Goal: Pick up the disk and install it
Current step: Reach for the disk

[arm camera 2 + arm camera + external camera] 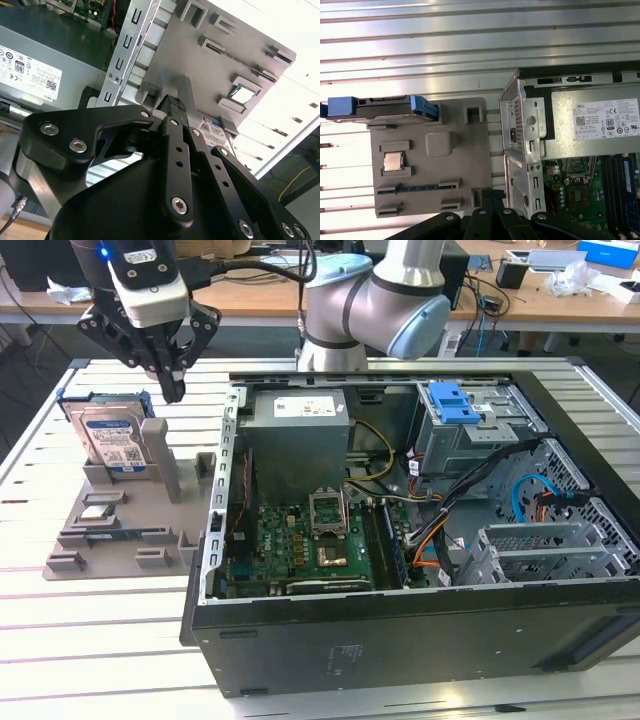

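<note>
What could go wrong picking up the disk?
1. A tall post on the grey plastic holder stands between the black gripper and the upright silver disk in its blue frame; a low sideways approach may strike it.
2. Loose black and orange cables cross the open computer case and might snag the disk.

Matt black pincer [172, 388]; blue-plastic-framed metal disk [112, 440]; matt grey plastic holder [110, 552].

I see a white label [606, 120] with a barcode and certification marks on the power supply [570, 147] in the first wrist view. A white and blue barcode label [118, 448] sits on the disk [108, 432], its print too small for me to read.
</note>
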`<control>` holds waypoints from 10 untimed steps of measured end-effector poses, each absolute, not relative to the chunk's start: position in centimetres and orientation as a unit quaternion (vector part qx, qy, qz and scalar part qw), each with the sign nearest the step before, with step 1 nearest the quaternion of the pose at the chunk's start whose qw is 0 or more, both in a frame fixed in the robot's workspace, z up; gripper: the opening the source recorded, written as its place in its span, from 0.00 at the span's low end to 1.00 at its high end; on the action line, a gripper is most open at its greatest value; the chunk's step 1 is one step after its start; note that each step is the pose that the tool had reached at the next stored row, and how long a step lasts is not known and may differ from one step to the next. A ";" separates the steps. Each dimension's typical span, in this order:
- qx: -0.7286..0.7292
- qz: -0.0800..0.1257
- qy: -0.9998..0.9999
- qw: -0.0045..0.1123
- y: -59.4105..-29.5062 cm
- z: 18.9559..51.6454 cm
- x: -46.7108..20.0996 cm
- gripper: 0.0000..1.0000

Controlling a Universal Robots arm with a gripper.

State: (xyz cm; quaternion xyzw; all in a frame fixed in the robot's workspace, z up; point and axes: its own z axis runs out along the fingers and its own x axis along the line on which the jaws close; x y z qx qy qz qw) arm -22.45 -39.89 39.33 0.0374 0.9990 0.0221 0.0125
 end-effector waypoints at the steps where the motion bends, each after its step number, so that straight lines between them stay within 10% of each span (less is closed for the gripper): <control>1: 0.037 0.022 0.999 0.012 -39.9 39.3 -22.6 0.11; 10: 0.037 0.022 0.999 0.012 -39.9 39.3 -23.3 0.11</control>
